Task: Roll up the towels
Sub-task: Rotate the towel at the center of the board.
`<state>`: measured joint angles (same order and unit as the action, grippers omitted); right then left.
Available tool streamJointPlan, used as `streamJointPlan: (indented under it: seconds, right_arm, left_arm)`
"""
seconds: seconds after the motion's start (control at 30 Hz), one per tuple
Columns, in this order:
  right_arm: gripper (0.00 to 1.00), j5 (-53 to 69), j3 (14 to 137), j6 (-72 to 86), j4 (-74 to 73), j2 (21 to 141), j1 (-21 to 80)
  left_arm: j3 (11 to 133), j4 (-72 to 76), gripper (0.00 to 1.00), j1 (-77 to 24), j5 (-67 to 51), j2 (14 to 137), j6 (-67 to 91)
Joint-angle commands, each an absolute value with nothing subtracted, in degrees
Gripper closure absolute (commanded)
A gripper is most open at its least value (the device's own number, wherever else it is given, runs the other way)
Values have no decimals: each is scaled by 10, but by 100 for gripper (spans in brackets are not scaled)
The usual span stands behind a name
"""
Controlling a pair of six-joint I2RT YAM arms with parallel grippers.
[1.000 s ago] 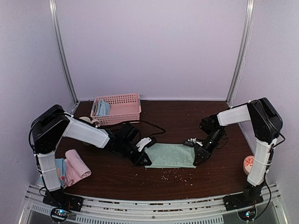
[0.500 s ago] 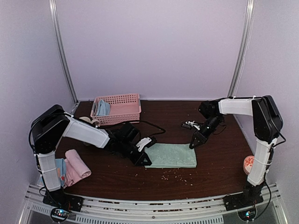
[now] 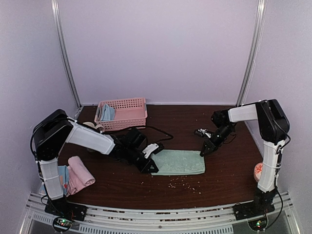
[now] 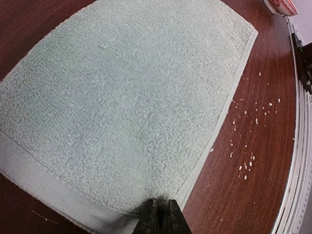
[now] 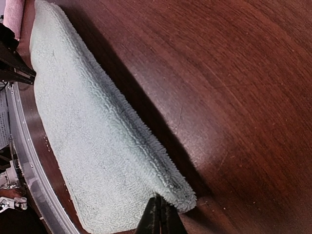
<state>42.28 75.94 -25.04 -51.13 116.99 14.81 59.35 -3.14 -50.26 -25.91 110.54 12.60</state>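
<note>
A pale sage green towel point(image 3: 179, 162) lies flat and folded at the table's middle. My left gripper point(image 3: 152, 167) sits low at its left end, jaws shut on the towel's hem near a corner point(image 4: 163, 204). My right gripper point(image 3: 204, 152) is shut, its tips against the fold at the towel's far right corner point(image 5: 161, 202), with nothing visibly between them. The green towel point(image 5: 97, 146) covers the left part of the right wrist view. A rolled pink towel point(image 3: 80, 170) rests on a blue towel point(image 3: 60, 174) at the near left. Another light blue towel point(image 3: 107, 113) lies in the basket.
The pink perforated basket point(image 3: 127, 105) stands at the back left, a tape roll point(image 3: 89, 126) beside it. A black cable point(image 3: 163, 135) runs behind the green towel. Pale crumbs point(image 3: 183, 181) dot the wood in front of it. A round orange-and-white object point(image 3: 260, 170) sits by the right arm's base.
The right gripper left the towel's near right corner, swung back and up, then came down at the far right corner. The left gripper stayed at the left end.
</note>
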Motion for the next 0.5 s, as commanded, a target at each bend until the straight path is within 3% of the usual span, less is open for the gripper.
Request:
streamJointPlan:
  seconds: [0.0,0.23,0.47]
  right_arm:
    - [97,368,699,-254,-501,1149,147]
    - [98,389,616,-302,-526,1079,188]
    - [95,499,645,-375,-628,1065,235]
  left_arm:
    - [616,-79,92,-498,-191,1140,98]
    - [727,-100,93,-461,-120,1207,101]
    - [817,-123,85,-432,-123,1221,47]
